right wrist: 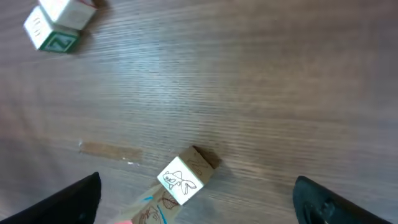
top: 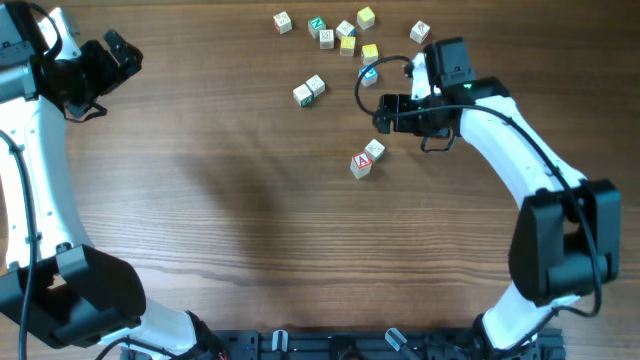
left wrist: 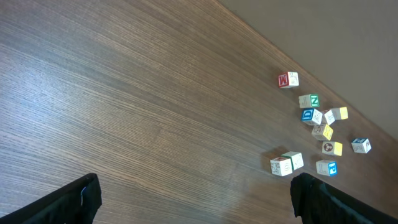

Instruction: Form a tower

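Overhead: the tower (top: 368,158) stands on the tabletop (top: 240,230) right of centre. It is a short stack, with a red letter on the face that shows. The right pincer (top: 384,112) hangs just beyond the stack, near it but apart from it. The loose cubes (top: 346,30) lie scattered along the far edge, and a pair (top: 308,90) sits side by side between that scatter and the tower. The left pincer (top: 118,62) is at the far left corner, well apart from every cube, and this view does not show its spread.

Left wrist: the left pincer's fingers (left wrist: 69,202) stand at the two lower corners, spread wide with bare wood between them. The loose cubes sit far off at the right, along the tabletop's edge, and the pair is nearest.

Right wrist: the right pincer's fingers (right wrist: 78,200) are spread to both lower corners. The tower rises between them at the bottom middle, a cube beside it bearing a line drawing, and neither finger touches it. The pair shows at the upper left, one cube with a green letter.
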